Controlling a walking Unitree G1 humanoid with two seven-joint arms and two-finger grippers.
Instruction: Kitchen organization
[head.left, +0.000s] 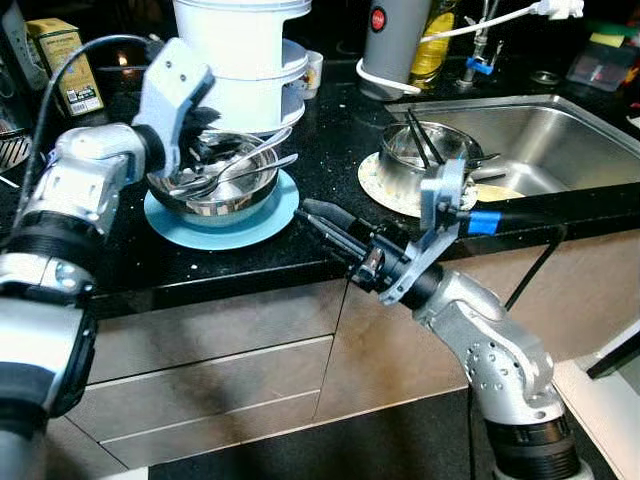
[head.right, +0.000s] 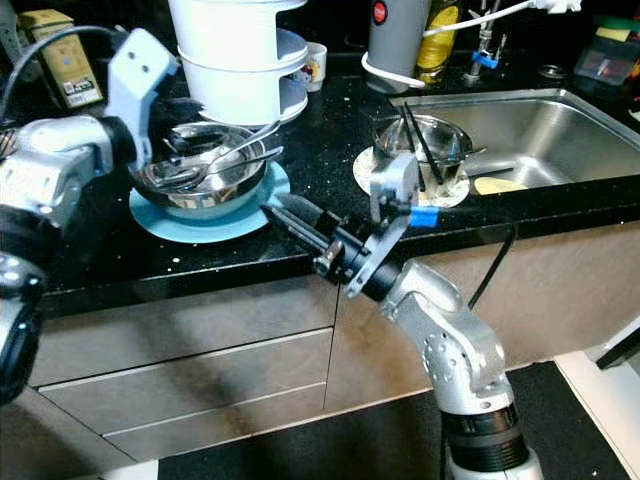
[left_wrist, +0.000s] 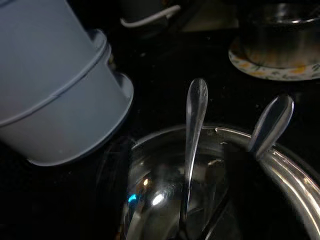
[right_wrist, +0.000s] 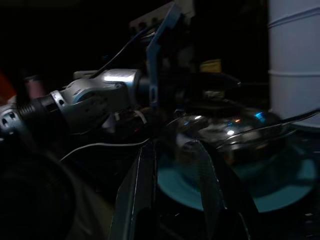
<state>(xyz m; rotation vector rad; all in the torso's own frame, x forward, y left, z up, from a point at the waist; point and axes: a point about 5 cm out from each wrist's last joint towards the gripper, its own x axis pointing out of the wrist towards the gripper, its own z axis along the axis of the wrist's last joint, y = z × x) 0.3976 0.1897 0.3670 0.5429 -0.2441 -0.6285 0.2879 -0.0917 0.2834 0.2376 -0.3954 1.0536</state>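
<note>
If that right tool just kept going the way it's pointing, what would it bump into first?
Probably the blue plate under the steel bowl. The right tool lies low over the counter edge, aimed at them. Depth is unclear, so it might meet the bowl's side first.

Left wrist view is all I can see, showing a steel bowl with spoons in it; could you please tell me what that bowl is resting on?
Observer: The steel bowl sits on a light blue plate on the black counter, with the left gripper over its rim.
Operator: Thank you. Where is the right arm?
Observer: The right gripper is at the counter's front edge, just right of the blue plate, pointing toward the bowl.
Operator: And the other steel pot, on the patterned plate?
Observer: That steel pot holds black chopsticks and stands beside the sink.
</note>
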